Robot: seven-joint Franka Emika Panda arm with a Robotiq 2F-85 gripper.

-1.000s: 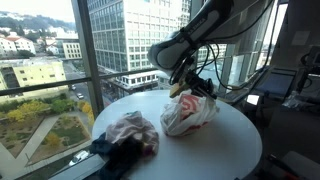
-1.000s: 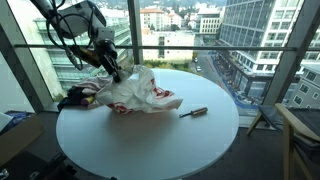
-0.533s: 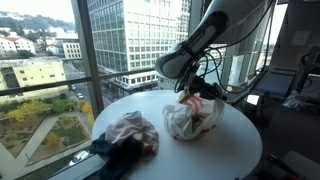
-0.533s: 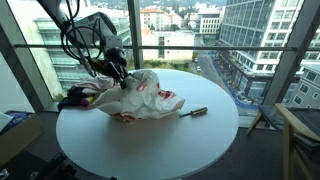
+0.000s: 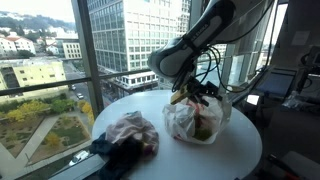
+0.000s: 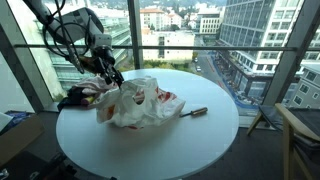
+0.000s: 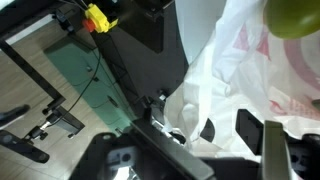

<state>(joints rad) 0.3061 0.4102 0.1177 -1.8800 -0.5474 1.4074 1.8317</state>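
Observation:
A white plastic bag with red print stands bunched up on the round white table; the other exterior view shows the bag too. My gripper hovers at the bag's upper edge, also in the exterior view from the opposite side. In the wrist view the gripper is open, its fingers standing wide apart with loose white plastic lying between them. A round yellow-green thing shows at the top right, inside the bag.
A heap of pink and dark clothes lies at the table's window side, seen in both exterior views. A screwdriver lies on the table beyond the bag. Floor-to-ceiling windows surround the table; a chair stands nearby.
The jaws, shut on the bag's edge a second ago, have opened. The bag is still bunched up.

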